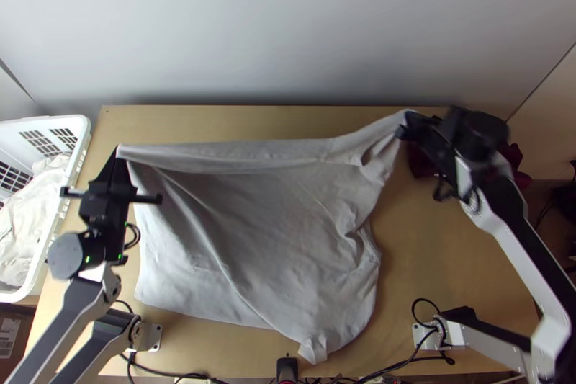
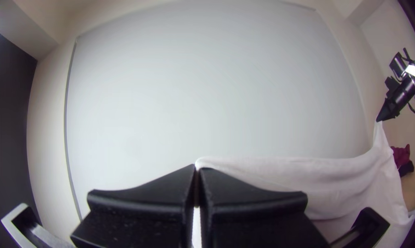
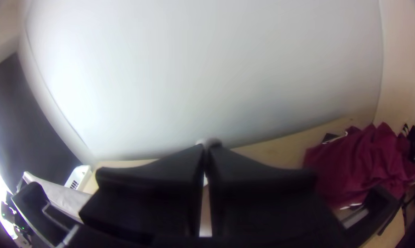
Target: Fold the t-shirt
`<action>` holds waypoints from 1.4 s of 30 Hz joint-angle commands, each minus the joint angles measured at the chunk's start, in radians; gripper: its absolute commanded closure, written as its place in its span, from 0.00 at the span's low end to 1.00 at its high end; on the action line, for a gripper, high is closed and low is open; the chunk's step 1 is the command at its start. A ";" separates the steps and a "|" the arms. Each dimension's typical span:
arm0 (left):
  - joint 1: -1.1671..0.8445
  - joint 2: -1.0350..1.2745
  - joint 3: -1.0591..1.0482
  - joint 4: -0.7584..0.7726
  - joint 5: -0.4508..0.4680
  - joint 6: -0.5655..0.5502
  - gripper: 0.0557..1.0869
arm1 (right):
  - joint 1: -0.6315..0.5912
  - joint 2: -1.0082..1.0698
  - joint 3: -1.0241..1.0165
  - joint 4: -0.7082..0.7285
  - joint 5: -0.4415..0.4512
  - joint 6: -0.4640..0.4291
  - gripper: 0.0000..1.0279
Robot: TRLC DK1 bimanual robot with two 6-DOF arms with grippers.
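top view: a grey t-shirt (image 1: 266,233) stretches over the wooden table (image 1: 432,254), far edge raised between left gripper (image 1: 119,152) and right gripper (image 1: 405,126), near part spread on the table. left wrist view: the left gripper pinches one end. right wrist view: the right gripper clamps the other; dark red cloth (image 3: 363,160) lies at the table's far right.
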 commanded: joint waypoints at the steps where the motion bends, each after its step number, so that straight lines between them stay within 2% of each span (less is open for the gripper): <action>1: 0.071 0.358 0.157 0.095 0.016 -0.025 0.96 | 0.014 0.367 0.184 0.124 0.045 -0.057 0.97; 12: 0.096 0.824 0.418 0.104 0.022 0.054 0.96 | -0.032 0.749 0.611 0.114 0.091 -0.121 0.97; 19: 0.123 0.976 0.536 0.130 0.022 0.065 0.96 | -0.030 0.909 0.853 0.053 0.123 -0.144 0.97; 30: 0.155 1.033 0.590 0.136 0.016 -0.054 0.96 | -0.032 0.907 0.829 0.076 0.192 -0.146 0.97; 35: 0.148 1.114 0.648 0.133 0.002 -0.058 0.96 | -0.035 0.926 0.830 0.203 0.221 -0.189 0.97; 42: 0.126 1.232 0.726 0.133 -0.010 -0.050 0.96 | -0.044 1.008 0.907 0.205 0.247 -0.233 0.97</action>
